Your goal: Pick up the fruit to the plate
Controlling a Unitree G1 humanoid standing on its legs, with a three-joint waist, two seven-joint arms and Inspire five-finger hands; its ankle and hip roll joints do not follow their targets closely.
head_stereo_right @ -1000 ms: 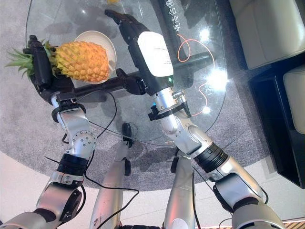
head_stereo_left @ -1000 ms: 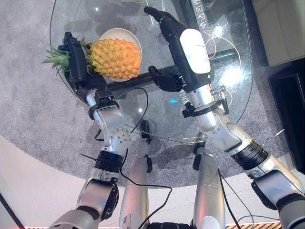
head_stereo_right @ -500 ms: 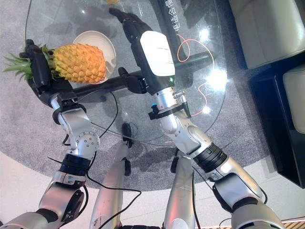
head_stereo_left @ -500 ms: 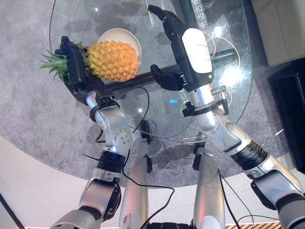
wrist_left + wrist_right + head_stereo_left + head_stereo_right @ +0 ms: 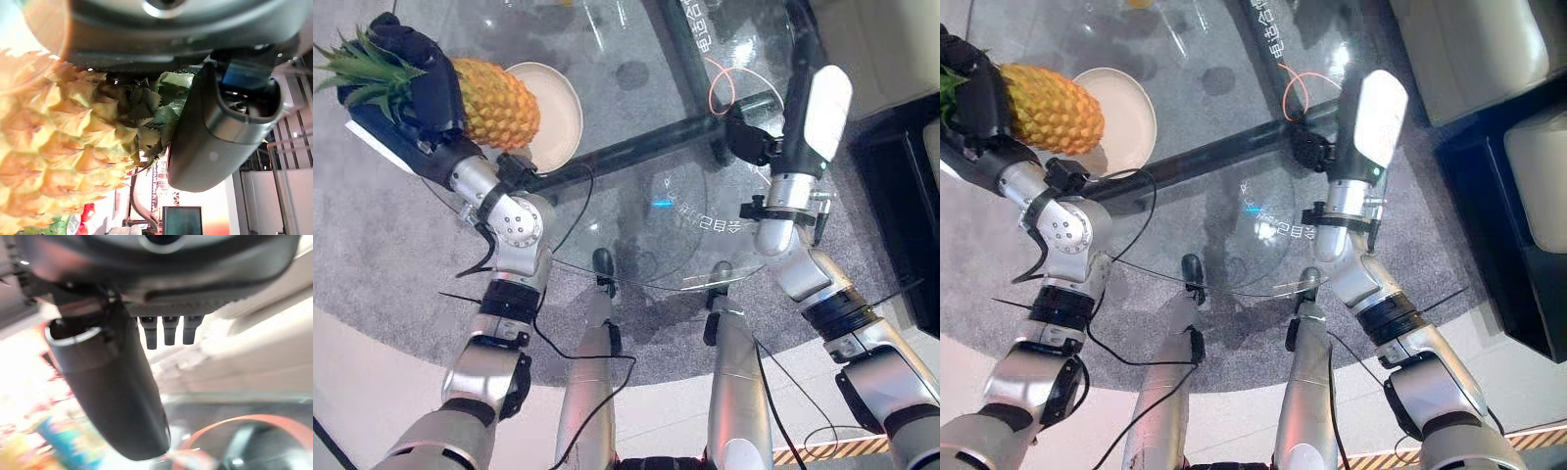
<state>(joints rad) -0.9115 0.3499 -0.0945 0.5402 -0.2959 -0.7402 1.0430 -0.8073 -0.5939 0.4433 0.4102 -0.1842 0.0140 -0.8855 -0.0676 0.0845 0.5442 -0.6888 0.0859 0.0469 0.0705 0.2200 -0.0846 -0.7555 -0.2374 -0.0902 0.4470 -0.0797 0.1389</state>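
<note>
Round glass desk point(image 5: 636, 196) out in front, over a carpet point(image 5: 401, 245). Plate point(image 5: 560, 113) on the desk, toward the left side. Pineapple point(image 5: 494, 103) up off the desk, just left of the plate and partly over its left rim, lying sideways with leaves pointing left. Left hand point(image 5: 416, 83) wrapped round the leafy end of the pineapple, at the far left. Right hand point(image 5: 749, 137) well apart on the right, above the right side of the desk, with straight fingers point(image 5: 164, 330). Loop of cord point(image 5: 717, 83) on the desk just left of the right hand. Sofa point(image 5: 1469, 49) off to the right, past the desk.
</note>
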